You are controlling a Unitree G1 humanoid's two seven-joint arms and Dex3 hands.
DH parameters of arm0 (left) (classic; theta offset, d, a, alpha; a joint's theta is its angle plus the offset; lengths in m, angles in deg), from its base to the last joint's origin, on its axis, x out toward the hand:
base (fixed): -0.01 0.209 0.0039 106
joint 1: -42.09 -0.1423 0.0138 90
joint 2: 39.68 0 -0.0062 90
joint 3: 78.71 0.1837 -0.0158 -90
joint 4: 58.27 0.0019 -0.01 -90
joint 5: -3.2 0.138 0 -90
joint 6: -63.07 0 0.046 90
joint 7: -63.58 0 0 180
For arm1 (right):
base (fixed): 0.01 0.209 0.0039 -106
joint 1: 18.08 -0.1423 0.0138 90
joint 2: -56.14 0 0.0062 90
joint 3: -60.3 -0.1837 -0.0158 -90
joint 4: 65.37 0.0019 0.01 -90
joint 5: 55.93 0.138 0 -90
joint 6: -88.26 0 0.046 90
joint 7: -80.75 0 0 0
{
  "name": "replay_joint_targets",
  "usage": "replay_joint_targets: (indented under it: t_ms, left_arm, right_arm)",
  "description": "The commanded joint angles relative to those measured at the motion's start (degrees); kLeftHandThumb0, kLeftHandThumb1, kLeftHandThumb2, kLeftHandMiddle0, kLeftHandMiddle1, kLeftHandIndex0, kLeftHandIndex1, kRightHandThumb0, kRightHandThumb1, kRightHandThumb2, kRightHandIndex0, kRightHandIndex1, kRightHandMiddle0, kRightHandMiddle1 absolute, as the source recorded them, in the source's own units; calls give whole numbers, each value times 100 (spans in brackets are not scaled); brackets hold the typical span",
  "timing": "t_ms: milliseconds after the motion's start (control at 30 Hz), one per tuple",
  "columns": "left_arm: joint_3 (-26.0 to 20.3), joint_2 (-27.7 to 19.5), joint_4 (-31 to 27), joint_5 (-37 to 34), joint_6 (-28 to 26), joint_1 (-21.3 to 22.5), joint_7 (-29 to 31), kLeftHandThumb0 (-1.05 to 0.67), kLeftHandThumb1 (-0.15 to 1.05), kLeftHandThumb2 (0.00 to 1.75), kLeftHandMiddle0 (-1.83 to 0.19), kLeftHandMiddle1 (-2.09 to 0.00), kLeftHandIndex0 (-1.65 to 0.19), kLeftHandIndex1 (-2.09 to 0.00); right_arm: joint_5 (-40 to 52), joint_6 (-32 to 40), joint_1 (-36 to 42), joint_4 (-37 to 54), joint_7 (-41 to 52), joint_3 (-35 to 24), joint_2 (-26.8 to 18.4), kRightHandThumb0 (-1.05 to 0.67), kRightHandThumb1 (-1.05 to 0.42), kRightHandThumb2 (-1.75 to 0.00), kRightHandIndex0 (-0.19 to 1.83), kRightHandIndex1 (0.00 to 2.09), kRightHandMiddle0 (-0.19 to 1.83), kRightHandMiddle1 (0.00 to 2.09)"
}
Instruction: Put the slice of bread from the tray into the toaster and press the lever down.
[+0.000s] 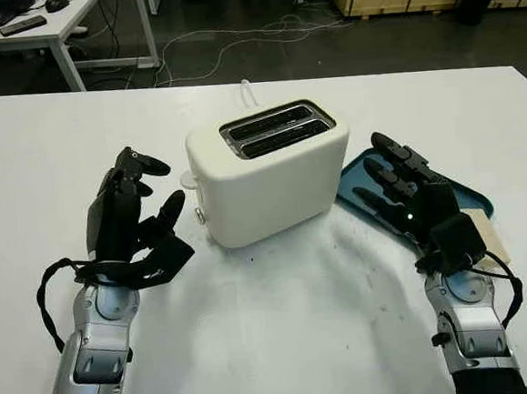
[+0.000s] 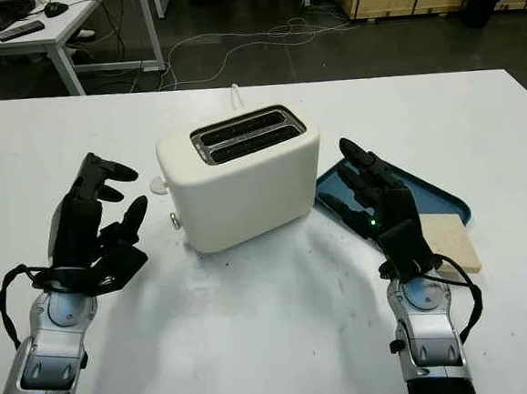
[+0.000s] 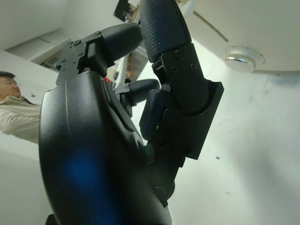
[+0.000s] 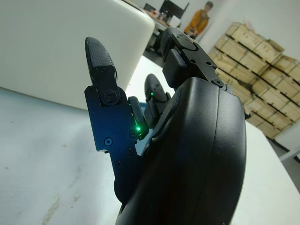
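the slice of bread [image 2: 451, 237] lay on the near right end of the blue tray [image 2: 441, 194], which sat on the white table [image 2: 257, 343] just right of the toaster [image 2: 241, 176], so the task looked to be at its very start: nothing was picked up and both slots [image 2: 245, 133] stood empty. the right hand [image 2: 373, 197] hung released and holding nothing over the tray's left part, just left of and a little beyond the bread, with its wrist beside the slice. the left hand [image 2: 92, 224] was also released and holding nothing, raised above the table to the left of the toaster, near the side that carried the round knob [image 2: 174, 221]. the lever could not be made out for certain on that left face. the next move probably called for the right hand to draw back toward the near right corner of the tray and close on the slice, most likely by its edges since it lay flat. the tray's raised rim and the toaster wall close by on the left left little room there; the near table in front of the toaster lay open for swinging the slice up to the slots.
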Motion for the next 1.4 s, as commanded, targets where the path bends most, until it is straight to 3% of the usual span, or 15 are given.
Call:
replay_joint_targets:
  t_ms: [0,333,533,800,1033,1200,1367]
  left_arm:
    - [33,-7,77,-13,142,94,-67,-94,92,73,-7,-175,0,-157]
    - [80,23,42,48,67,92,-77,-96,92,74,-7,-175,0,-157]
    - [76,16,115,7,175,106,-99,-95,92,74,-8,-175,0,-159]
    - [46,24,99,-54,158,104,-47,-95,92,74,-6,-175,0,-158]
    - [59,15,133,-18,176,128,-68,-95,92,75,-5,-175,0,-158]
    - [81,11,99,86,93,134,-89,-96,92,77,-4,-175,0,-158]
    - [74,28,115,102,97,128,-140,-96,92,77,-5,-175,0,-158]
  right_arm:
    - [-26,-156,-48,87,-57,31,43,-44,-87,0,52,3,49,2]
    - [24,-198,-12,119,128,65,-33,-42,-87,0,52,1,50,1]
    - [-883,-718,291,409,-81,91,-485,-47,-84,0,54,1,49,1]
    - [-2267,-1586,1289,858,-474,-245,-1389,-46,-78,0,53,0,49,0]
    - [-4127,-2281,1498,-175,-1812,-357,-2496,-42,-75,0,42,0,40,0]
    - [-5020,-1760,1709,18,-1680,-244,-3099,-53,-77,-1,28,0,32,0]
    - [-5593,-1053,1861,602,-1118,-98,-3286,-57,-78,-1,21,0,23,0]
